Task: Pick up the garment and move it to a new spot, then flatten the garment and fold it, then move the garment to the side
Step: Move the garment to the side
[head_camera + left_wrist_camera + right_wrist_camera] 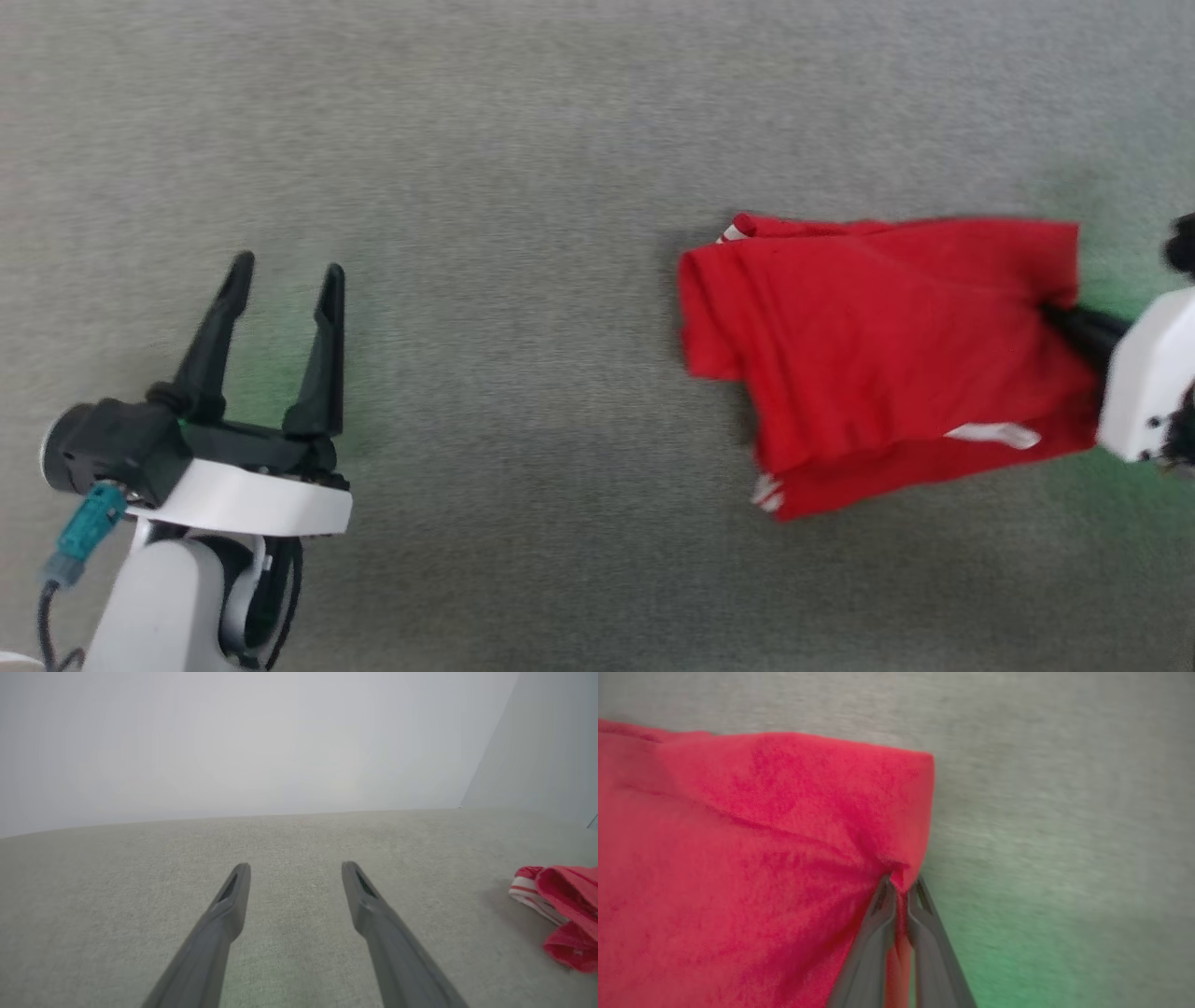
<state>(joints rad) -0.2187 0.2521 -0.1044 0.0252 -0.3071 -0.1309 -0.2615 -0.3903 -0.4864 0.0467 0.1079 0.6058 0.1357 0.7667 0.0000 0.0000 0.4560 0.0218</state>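
The left gripper hangs at the robot's left, jaws spread wide with nothing between them, well apart from the garment. The right gripper is clenched on the garment's right edge, with a pinch of red cloth caught between its fingertips and creases fanning out from the pinch. The garment lies folded in a rough rectangle on the grey fabric surface, white trim peeking out at its left corners. Beyond the surface rises a pale wall.

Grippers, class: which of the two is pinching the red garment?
The right gripper, shut on the garment's edge; the left gripper is open, apart from it.
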